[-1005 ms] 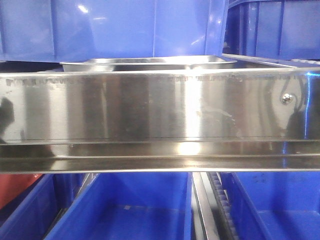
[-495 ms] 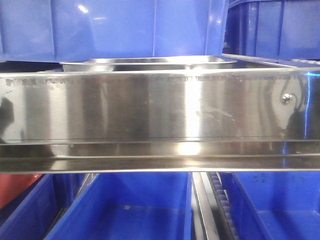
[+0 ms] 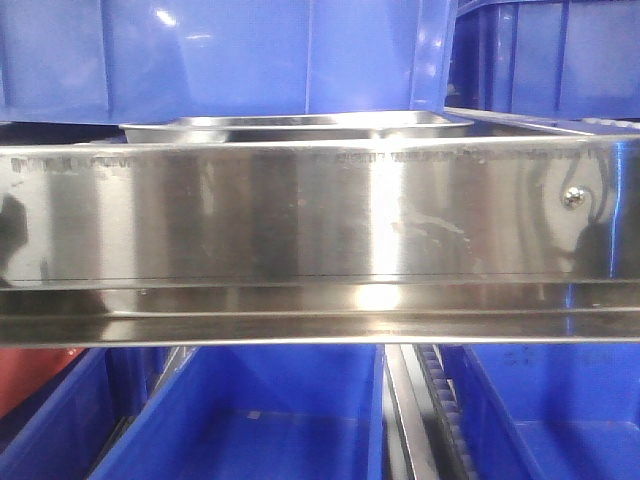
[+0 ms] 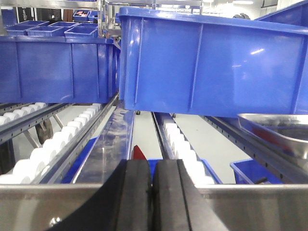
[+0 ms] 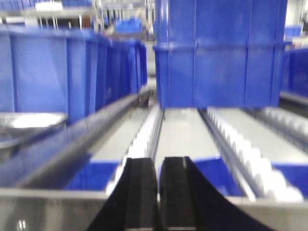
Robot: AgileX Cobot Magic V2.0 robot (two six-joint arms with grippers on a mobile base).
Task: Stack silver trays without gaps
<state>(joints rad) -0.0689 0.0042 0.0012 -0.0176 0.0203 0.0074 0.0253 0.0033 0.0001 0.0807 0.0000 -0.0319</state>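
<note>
Nothing shifts across the front frames: the silver tray sits just beyond the steel rail, under a blue bin. Left wrist view: my left gripper is clenched on nothing, with the tray off to its right, well apart. Right wrist view (blurred): my right gripper is all but closed and empty, the tray far left. I judge it stiff, light, slick steel, so I'd pinch the flat rim.

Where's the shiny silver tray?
In the front view the silver tray sits top centre, just behind the steel shelf rail and in front of a blue bin.
</note>
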